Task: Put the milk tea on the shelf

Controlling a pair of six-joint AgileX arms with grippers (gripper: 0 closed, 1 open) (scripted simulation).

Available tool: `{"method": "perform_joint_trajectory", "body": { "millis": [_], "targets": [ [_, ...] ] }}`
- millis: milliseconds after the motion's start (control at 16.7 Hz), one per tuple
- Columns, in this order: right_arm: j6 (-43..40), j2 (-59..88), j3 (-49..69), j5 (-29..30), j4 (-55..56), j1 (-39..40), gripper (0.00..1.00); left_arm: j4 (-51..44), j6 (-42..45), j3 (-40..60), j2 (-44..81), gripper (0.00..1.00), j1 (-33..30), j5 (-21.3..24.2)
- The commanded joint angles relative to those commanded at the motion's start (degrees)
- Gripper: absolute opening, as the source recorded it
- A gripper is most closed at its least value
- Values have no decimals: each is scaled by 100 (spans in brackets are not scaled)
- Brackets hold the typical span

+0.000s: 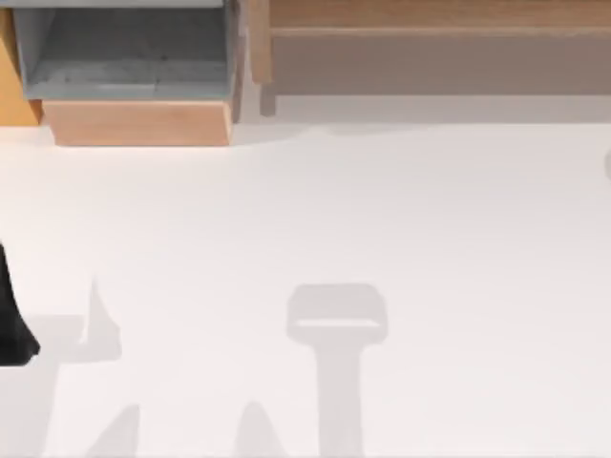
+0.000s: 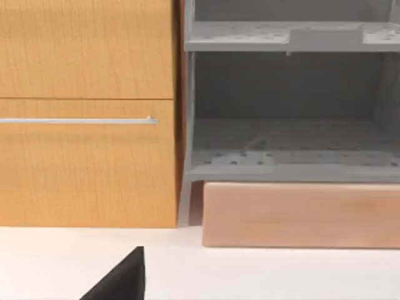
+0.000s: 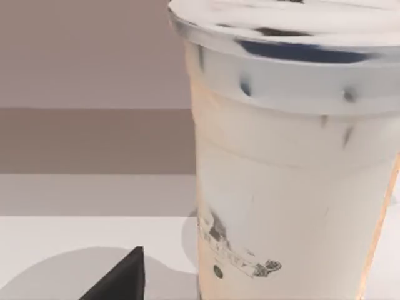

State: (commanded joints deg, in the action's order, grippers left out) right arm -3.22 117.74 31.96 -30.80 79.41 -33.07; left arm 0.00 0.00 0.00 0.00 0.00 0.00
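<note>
In the top view, the white desk (image 1: 382, 239) runs up to two pieces of furniture along its far edge. At the far left corner stands a wooden box (image 1: 138, 122) with a grey inside and a light wood front, with an orange cabinet (image 1: 11, 81) touching its left side. The shelf (image 1: 430, 13), a long light-brown ledge with a duller grey-brown front face, spans the far edge from just right of the box to the far right corner. The black left arm (image 1: 11, 315) sits at the desk's left edge, towards the near side. Soft grey shadows lie across the near half of the desk. A faint rounded sliver (image 1: 607, 164) touches the desk's right edge in front of the shelf, too little seen to name.

In the left wrist view, the left gripper (image 2: 119, 280) shows as one black wedge over the desk, facing the cabinet with its silver handle bar (image 2: 78, 120) and the box's grey tiers. Whether this gripper is spread or closed cannot be told.

In the right wrist view, the milk tea (image 3: 281, 206) stands upright on the desk: a creamy cup with a pale, dark-speckled lid and a small printed mark low on its side. The shelf's grey-brown face rises behind it. The right gripper (image 3: 119, 280) appears as a black wedge just beside the cup and apart from it; its spread cannot be told.
</note>
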Motion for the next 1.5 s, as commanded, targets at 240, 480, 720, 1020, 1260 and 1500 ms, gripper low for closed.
{"method": "perform_joint_trajectory", "body": {
  "millis": [240,480,720,1020,1260,1500],
  "targets": [
    [22,304,565,201,-226,182,100,0,0,0,0,100,0,0],
    [55,737,1406,508,-621,487,100,0,0,0,0,100,0,0],
    [69,908,1760,647,-803,624,100,0,0,0,0,100,0,0],
    [69,908,1760,647,-803,624,85,0,0,0,0,100,0,0],
    [69,908,1760,647,-803,624,55,0,0,0,0,100,0,0],
    [69,908,1760,647,-803,624,25,0,0,0,0,100,0,0]
  ]
}}
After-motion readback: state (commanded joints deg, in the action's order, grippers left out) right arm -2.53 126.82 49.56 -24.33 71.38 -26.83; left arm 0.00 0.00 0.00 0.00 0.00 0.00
